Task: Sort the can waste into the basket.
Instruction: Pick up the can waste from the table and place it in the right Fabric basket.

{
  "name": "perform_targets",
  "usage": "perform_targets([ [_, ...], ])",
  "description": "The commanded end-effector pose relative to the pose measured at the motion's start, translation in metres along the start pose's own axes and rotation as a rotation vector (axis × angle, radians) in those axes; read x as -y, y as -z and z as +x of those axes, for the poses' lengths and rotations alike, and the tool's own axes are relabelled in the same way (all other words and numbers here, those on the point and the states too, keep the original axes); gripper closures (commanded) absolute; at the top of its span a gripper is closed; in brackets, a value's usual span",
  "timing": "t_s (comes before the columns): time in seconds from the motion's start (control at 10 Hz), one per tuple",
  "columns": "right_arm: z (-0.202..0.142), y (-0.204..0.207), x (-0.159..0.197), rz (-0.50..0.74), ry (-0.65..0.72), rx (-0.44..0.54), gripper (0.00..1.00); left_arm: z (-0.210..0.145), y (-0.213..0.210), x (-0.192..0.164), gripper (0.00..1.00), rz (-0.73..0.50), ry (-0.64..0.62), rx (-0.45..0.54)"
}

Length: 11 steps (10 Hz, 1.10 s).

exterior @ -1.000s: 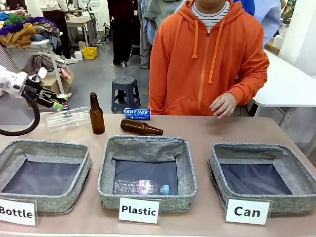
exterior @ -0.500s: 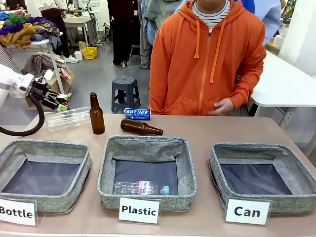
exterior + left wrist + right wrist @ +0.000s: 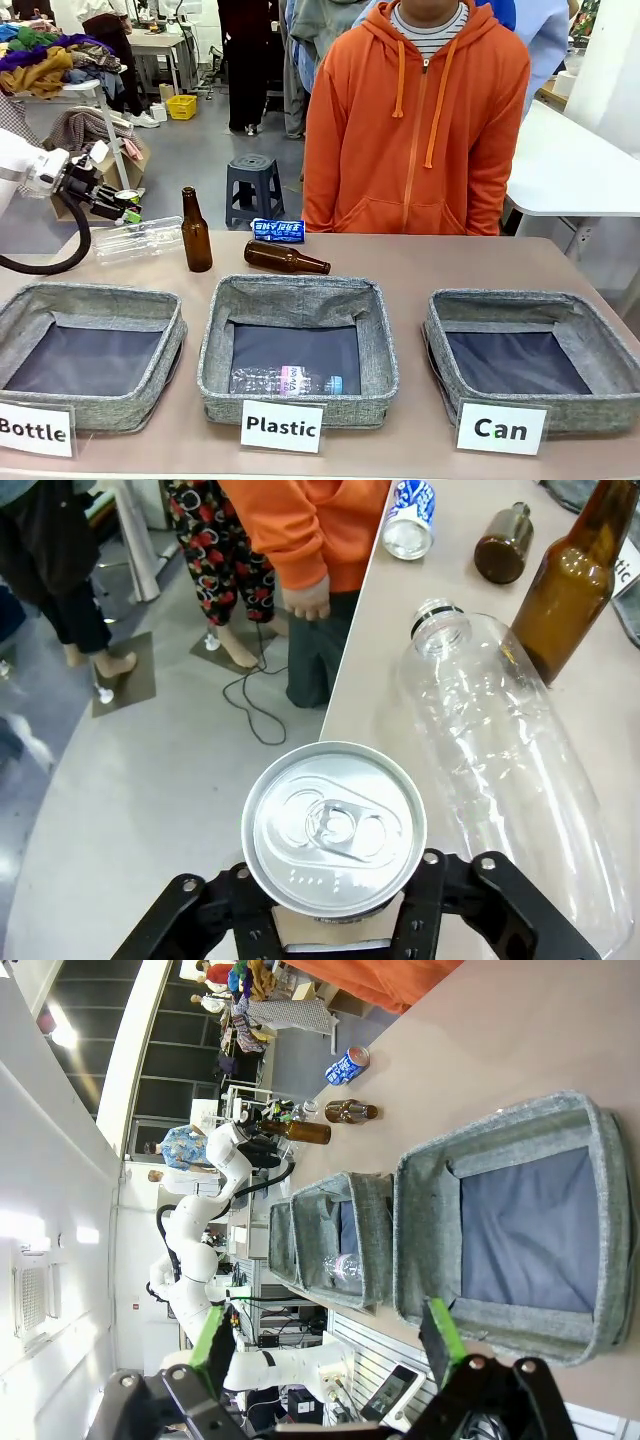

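Silver-top can (image 3: 335, 825) in left gripper (image 3: 120, 205), jaws closing on it; grasp step.
Can still standing on the table at the counter (image 3: 420, 265) left edge, beside the clear bottle (image 3: 135, 240). Can basket (image 3: 600, 345) is far right, well apart; the next move looks like finishing the grip, then lifting the can away. Right gripper (image 3: 325, 1345), jaws released, hangs near that basket and may crowd the drop.

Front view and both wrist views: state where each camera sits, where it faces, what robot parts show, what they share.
Front view: near table edge, facing across the table to the person; left gripper shows, closing on the silver-topped can.
Left wrist view: behind that can, looking down past the table edge; left gripper at bottom.
Right wrist view: beside the Can basket, right gripper open.
Shared: all three show the blue can.
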State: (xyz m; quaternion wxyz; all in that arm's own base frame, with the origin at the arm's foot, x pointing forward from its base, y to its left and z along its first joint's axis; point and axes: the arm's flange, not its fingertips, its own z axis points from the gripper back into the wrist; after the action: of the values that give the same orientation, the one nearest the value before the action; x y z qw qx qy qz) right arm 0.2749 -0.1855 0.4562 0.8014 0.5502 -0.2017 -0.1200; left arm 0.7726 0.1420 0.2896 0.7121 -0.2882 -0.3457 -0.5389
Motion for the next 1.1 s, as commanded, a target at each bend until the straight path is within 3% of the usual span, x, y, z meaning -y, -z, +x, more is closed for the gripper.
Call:
perform_targets([
  [0.0,0.003,0.000,-0.001,0.022,-0.026,0.013,0.00,0.006,-0.010,-0.006,1.00,-0.002,-0.001,-0.012],
  [0.1,0.003,0.000,-0.001,0.022,-0.026,0.013,0.00,0.012,-0.022,0.002,0.96,0.020,0.011,-0.001],
  [0.2,0.003,0.000,-0.001,0.022,-0.026,0.013,0.00,0.023,-0.043,0.016,1.00,0.036,0.052,0.023],
  [0.5,0.003,0.000,-0.001,0.022,-0.026,0.013,0.00,0.083,-0.136,0.113,1.00,0.032,0.174,0.016],
  [0.6,0.003,0.000,-0.001,0.022,-0.026,0.013,0.00,0.099,-0.159,0.153,1.00,-0.048,0.173,0.021],
  [0.8,0.003,0.000,-0.001,0.022,-0.026,0.013,0.00,0.112,-0.179,0.235,1.00,-0.265,0.281,-0.061],
  [1.0,0.003,0.000,-0.001,0.022,-0.026,0.013,0.00,0.099,-0.157,0.297,1.00,-0.369,0.279,-0.127],
])
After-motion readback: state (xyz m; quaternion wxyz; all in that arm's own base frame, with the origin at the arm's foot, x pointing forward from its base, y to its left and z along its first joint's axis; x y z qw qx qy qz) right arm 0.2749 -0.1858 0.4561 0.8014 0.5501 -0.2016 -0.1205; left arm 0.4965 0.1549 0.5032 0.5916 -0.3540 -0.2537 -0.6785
